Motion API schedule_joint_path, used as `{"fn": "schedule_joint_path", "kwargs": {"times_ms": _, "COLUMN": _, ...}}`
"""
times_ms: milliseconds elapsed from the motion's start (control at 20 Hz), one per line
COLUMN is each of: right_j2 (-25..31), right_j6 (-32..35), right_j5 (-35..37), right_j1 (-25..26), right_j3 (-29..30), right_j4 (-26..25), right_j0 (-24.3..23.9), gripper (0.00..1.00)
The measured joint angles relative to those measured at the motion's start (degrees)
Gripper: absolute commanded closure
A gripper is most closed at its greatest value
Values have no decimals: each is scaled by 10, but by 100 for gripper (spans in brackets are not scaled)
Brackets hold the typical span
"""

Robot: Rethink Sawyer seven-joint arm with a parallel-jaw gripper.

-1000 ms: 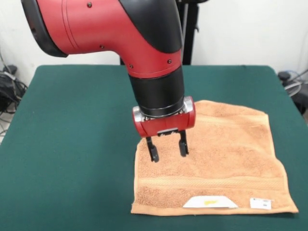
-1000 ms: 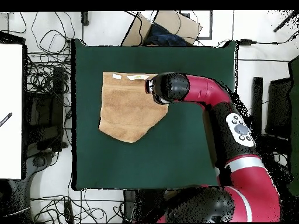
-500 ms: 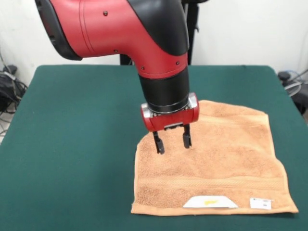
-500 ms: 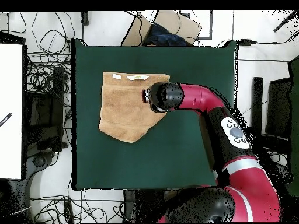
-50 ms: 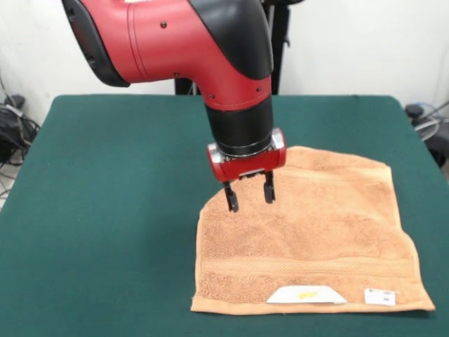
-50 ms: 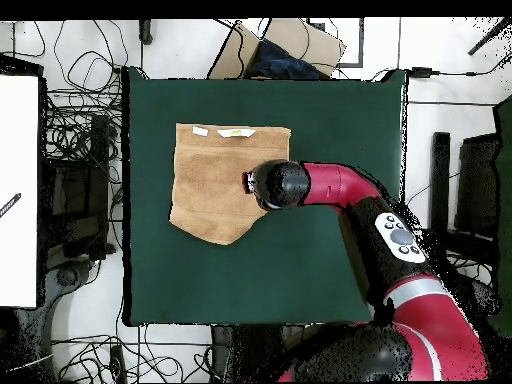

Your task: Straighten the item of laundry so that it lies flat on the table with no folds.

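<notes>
The item of laundry is a tan terry towel spread on the dark-green table, with two white tags along its near edge. Its far-left side runs in a slant instead of a square corner. My gripper hangs open just above that slanted edge, fingers pointing down with nothing between them. In the overhead view the towel shows the same cut-off corner, and the arm's wrist covers the gripper there.
A black stand rises behind the table. Seen from overhead, cables crowd the floor to the left, a cardboard box sits beyond the table's top edge, and a white surface lies at far left.
The gripper has moved from over the towel's middle-left toward its slanted far edge and come down a little. It stayed open. The towel has not shifted.
</notes>
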Motion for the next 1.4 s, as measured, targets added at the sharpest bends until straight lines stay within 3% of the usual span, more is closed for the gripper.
{"fn": "schedule_joint_path", "kwargs": {"times_ms": 1400, "right_j2": -61, "right_j6": 0, "right_j5": -66, "right_j1": 4, "right_j3": 23, "right_j4": 0, "right_j0": -2, "gripper": 0}}
